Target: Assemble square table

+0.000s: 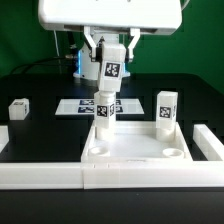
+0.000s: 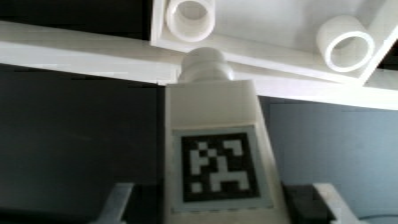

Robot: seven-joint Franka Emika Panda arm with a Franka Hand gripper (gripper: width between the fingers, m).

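fingers grip leg one | legs two and four upright on slab | leg three at tabletop edge, exterior view's left | legs: 4

Bare black surface at the frame's left is open, save a loose leg. At centre the claw and a standing leg block the way, and an upright leg blocks centre-right. The slab between them is free. A border rail walls the bottom.

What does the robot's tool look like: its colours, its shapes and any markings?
The tool has a wide, white, boxy body and two slim fingers, which look grey in the wrist view. I see no markings of its own, and no cable can be made out on it.
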